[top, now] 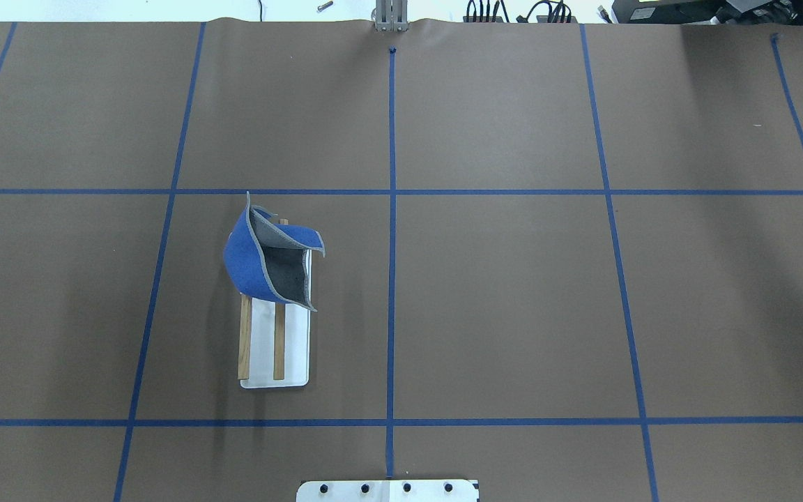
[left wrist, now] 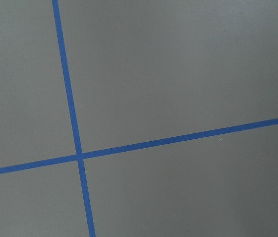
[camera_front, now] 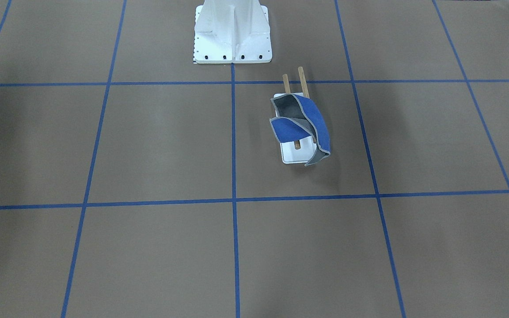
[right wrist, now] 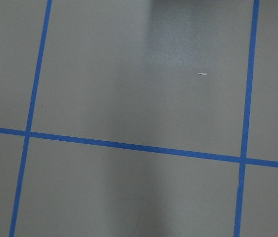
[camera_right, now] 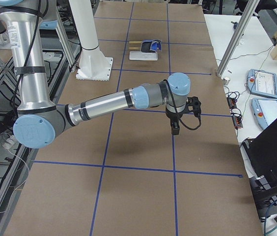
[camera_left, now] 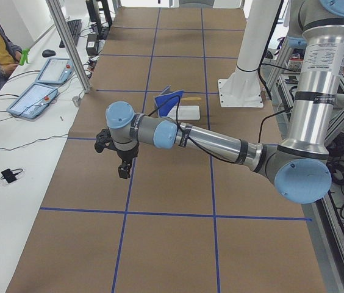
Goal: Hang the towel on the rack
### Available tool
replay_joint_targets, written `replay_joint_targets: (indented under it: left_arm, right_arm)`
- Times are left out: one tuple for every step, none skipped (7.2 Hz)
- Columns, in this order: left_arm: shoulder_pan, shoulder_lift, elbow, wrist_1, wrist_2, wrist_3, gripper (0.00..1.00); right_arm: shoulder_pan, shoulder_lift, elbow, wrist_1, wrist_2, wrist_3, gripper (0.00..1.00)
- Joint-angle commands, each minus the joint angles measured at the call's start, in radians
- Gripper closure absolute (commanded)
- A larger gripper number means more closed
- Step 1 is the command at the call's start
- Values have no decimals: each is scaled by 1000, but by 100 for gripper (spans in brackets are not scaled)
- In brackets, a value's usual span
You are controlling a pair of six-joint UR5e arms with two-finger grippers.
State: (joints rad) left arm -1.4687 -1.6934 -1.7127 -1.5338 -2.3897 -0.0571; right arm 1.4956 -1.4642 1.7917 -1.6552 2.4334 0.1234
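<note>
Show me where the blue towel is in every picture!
Front-facing: towel just right of centre.
Overhead: towel left of centre.
Exterior left: towel far away, upper middle.
Exterior right: towel far away, top middle.
Left wrist: not in it.
Right wrist: not in it.
Shared landmark: the rack it drapes over, with two wooden dowels.

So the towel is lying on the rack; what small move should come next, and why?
Likely only retract the left gripper toward the robot: the towel already drapes over the dowels of the rack, bunched at their far end, and nothing touches it.
</note>
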Motion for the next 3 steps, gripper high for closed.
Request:
replay_joint_targets:
  left_arm:
    - [-8, -3, -11, 0, 0, -1, 2]
    - [-12, -3, -13, 0, -2, -1, 2]
    - [-13, -6, -27, 3, -15, -3, 2]
  right_arm:
    - [0, -1, 24, 2, 19, 13, 0]
    - [-2, 5, 28, 2, 13, 15, 0]
    - [-2, 8, 28, 2, 7, 33, 0]
